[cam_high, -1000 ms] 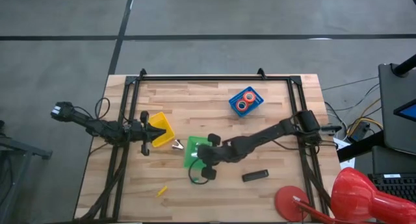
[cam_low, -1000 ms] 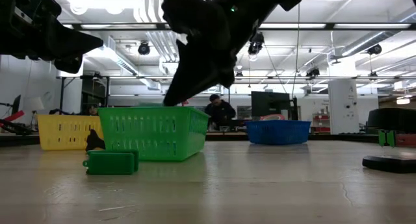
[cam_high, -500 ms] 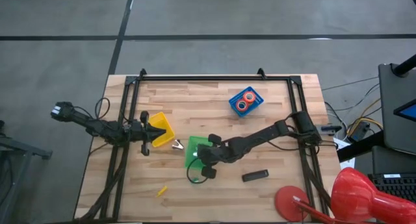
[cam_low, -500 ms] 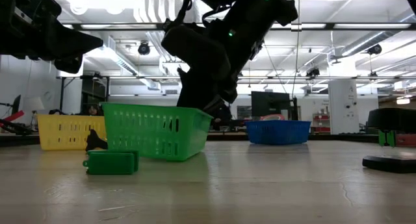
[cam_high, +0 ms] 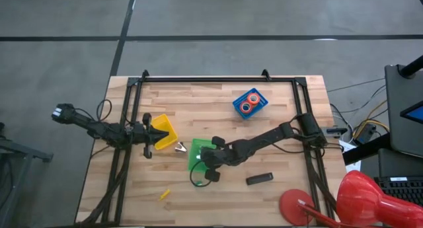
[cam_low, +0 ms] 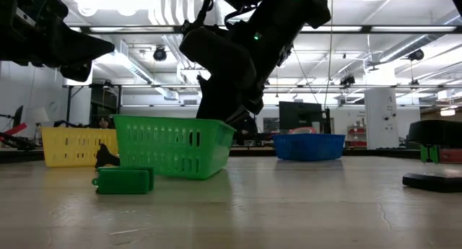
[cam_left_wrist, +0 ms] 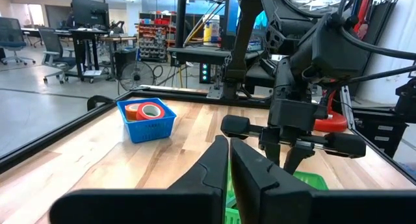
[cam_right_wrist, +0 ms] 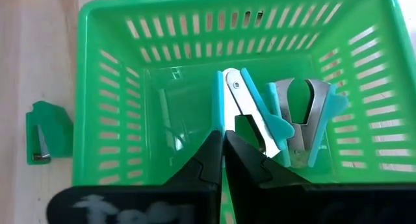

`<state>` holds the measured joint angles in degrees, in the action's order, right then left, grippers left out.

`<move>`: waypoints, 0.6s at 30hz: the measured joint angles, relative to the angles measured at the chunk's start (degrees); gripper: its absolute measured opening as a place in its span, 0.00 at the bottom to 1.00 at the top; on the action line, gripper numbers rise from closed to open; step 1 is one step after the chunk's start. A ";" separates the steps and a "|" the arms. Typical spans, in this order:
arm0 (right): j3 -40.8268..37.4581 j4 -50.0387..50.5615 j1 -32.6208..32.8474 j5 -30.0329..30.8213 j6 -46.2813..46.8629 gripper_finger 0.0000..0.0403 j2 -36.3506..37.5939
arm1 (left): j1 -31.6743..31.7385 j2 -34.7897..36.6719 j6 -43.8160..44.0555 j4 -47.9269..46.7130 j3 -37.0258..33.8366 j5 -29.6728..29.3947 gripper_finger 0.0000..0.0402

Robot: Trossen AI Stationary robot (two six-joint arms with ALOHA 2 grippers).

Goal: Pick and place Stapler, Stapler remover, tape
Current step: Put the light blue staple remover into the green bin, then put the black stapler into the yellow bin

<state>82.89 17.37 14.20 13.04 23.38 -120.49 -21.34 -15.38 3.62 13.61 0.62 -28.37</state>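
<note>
Fingers of right gripper pressed together, empty, poised over green basket holding teal removers. My call: spread, lift clear, then fetch stapler nearby. Left gripper closed, idle. Tape in blue bin beyond.

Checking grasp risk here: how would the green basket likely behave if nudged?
The green basket looks like thin slotted plastic, so probably light and apt to slide on the wooden table. Its broad, low shape suggests tipping is unlikely; the staple removers inside may shift.
</note>
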 joint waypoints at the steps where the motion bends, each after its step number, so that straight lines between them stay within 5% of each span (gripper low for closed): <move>1: 0.00 0.00 0.02 -0.02 -0.02 0.02 0.07 | -0.02 0.00 0.00 0.00 0.00 0.00 0.05; 18: -0.04 1.42 1.87 0.00 -6.66 0.30 5.87 | 0.00 0.02 0.00 0.00 0.00 0.01 0.05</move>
<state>82.85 18.79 16.06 13.04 16.71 -114.62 -21.34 -15.35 3.62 13.61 0.62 -28.36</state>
